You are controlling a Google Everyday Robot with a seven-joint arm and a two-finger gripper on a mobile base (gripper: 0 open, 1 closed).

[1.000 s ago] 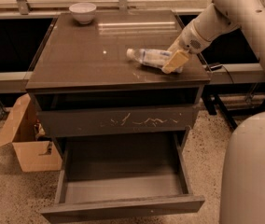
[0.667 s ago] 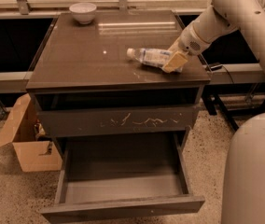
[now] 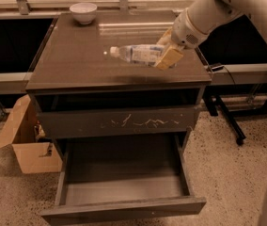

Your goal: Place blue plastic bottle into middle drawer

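The blue plastic bottle (image 3: 140, 53) lies on its side, white cap pointing left, at or just above the dark cabinet top (image 3: 77, 55). My gripper (image 3: 167, 54) reaches in from the upper right and is shut on the bottle's base end, its tan fingers (image 3: 169, 58) on either side of it. The middle drawer (image 3: 124, 210) is pulled open low at the front of the cabinet, below the gripper. Its plain front panel faces me and its grey floor (image 3: 124, 188) holds nothing.
A white bowl (image 3: 83, 12) stands at the back left of the cabinet top. The drawer with pale scratch marks (image 3: 119, 122) is shut above the open one. An open cardboard box (image 3: 27, 145) sits on the floor at left. Black table legs (image 3: 227, 121) stand at right.
My gripper has moved a little left and slightly up with the bottle in it. The bottle's cap now sits further left over the cabinet top. The drawers have not moved.
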